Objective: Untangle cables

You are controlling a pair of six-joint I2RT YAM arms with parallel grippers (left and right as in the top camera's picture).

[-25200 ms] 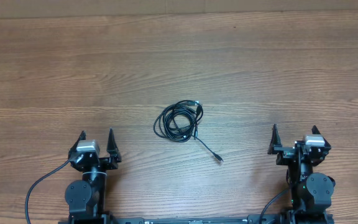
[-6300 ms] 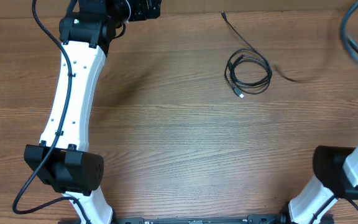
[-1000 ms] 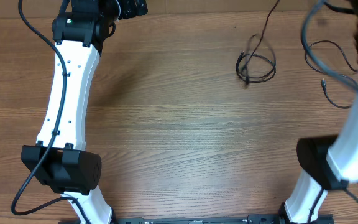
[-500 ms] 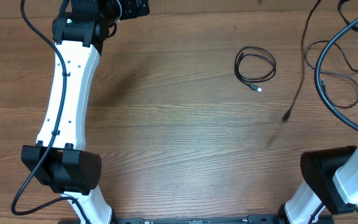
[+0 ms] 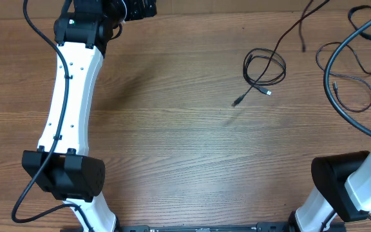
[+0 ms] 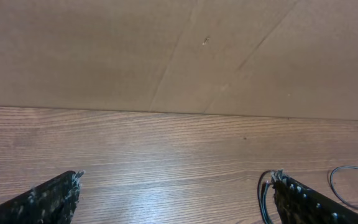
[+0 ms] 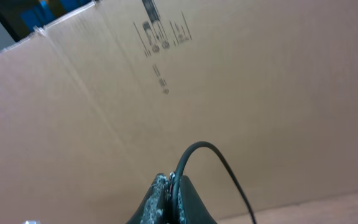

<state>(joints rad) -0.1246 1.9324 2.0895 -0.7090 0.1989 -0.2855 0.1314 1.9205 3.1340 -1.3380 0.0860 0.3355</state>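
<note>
A small coil of black cable lies on the wooden table right of centre, its plug pointing down. A looser cable is spread near the right edge. A third cable strand comes down from the top edge across the coil and ends in a plug. In the right wrist view my right gripper is shut on a black cable that arcs up and off to the right. My left gripper is open over bare table at the far left, with cable loops beside its right finger.
A cardboard wall stands along the table's far edge, close to both grippers. The white left arm stretches up the left side. A thick black arm cable curves across the loose cable at the right.
The hanging strand's free plug has swung left, from below the loose cable to just below-left of the coil. The coil and the left arm have moved towards the far edge since the earliest picture.
</note>
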